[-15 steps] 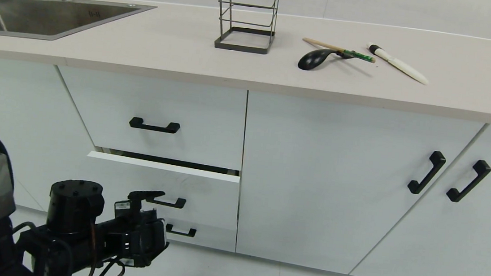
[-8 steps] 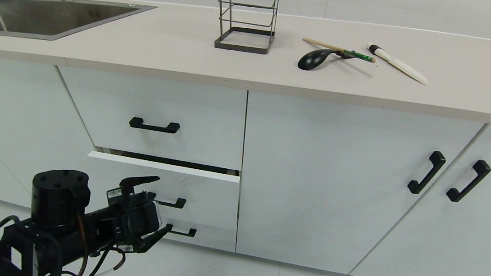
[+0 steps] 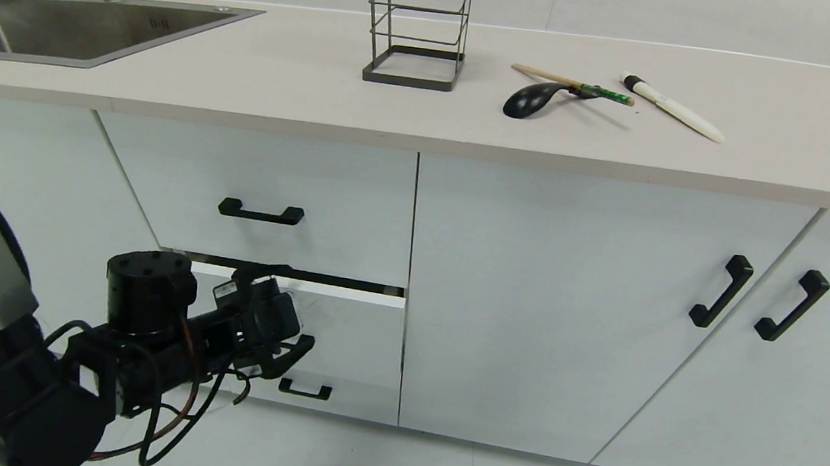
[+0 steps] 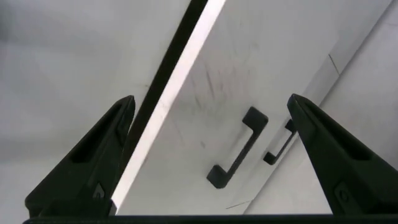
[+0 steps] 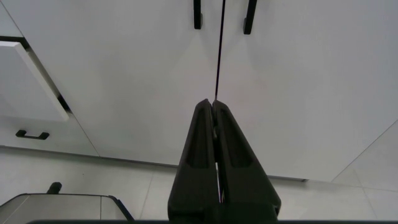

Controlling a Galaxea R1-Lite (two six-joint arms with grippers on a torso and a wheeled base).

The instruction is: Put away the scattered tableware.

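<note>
We find the tableware on the countertop, upper right of the head view: a black spoon with chopsticks crossing its handle, and a white-bladed utensil just beside them. A wire rack stands at top centre, apart from all three. At lower left, the left gripper sits with fingers spread close before the middle drawer, which stands slightly ajar. Its wrist view frames the drawer handle between the spread fingers. We judge this alignment prepares a pull to open storage. The right gripper hangs pressed together, empty, facing cupboard doors.
</note>
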